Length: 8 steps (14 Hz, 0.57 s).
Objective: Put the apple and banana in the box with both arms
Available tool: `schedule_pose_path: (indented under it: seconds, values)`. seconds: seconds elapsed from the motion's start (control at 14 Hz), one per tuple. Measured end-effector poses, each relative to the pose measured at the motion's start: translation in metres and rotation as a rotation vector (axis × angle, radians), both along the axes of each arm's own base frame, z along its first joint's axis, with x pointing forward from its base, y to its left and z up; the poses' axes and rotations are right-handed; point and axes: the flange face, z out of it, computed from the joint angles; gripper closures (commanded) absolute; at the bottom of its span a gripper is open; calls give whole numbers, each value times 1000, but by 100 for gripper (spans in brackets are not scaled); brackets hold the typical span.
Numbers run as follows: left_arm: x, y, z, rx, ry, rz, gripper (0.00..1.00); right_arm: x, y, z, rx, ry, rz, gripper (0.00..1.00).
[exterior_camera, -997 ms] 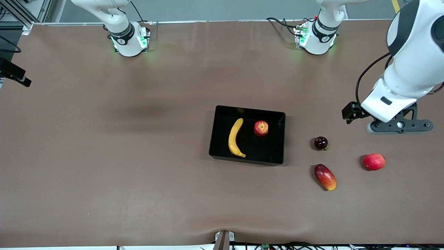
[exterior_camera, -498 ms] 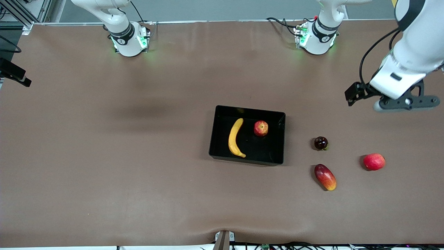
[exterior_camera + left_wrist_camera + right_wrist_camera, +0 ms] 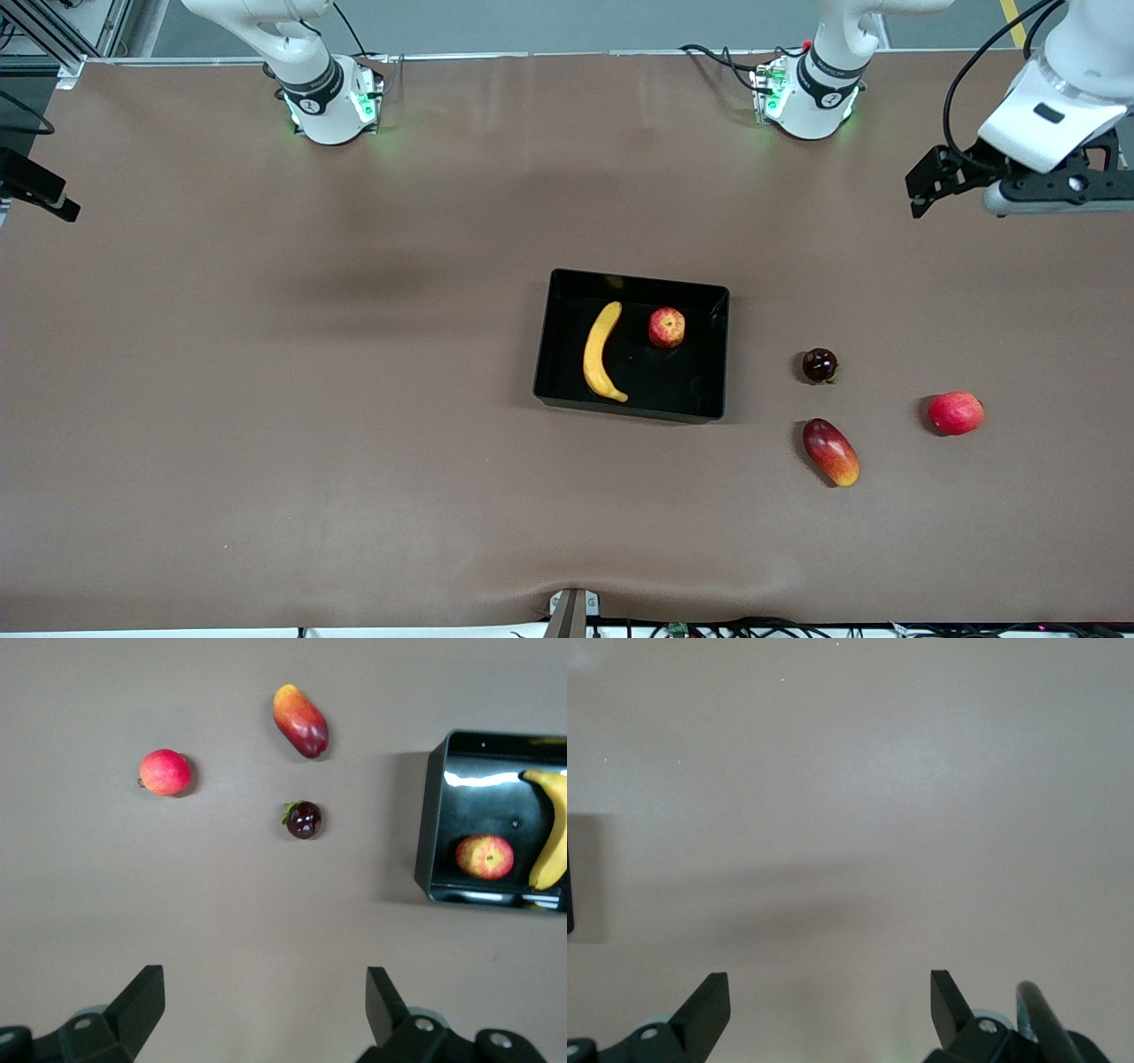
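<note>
The black box sits mid-table, and the left wrist view shows it too. The yellow banana and the small red apple lie inside it, side by side and apart. My left gripper is open and empty, high over bare table at the left arm's end, well clear of the box. My right gripper is open and empty over bare table; the front view shows only that gripper's tip, at its left edge.
Three loose fruits lie on the table between the box and the left arm's end: a dark round fruit, a red-and-yellow mango, and a pink-red fruit.
My left gripper has moved up and away from the loose fruits toward its base end of the table. The fruits and box have not moved.
</note>
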Motion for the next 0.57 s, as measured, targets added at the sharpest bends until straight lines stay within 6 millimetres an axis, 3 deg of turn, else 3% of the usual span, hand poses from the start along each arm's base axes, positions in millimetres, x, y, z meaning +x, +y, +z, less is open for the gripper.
schedule_pose_path:
  seconds: [0.57]
  values:
    - [-2, 14, 2, -48, 12, -44, 0, 0, 0, 0, 0, 0, 0, 0]
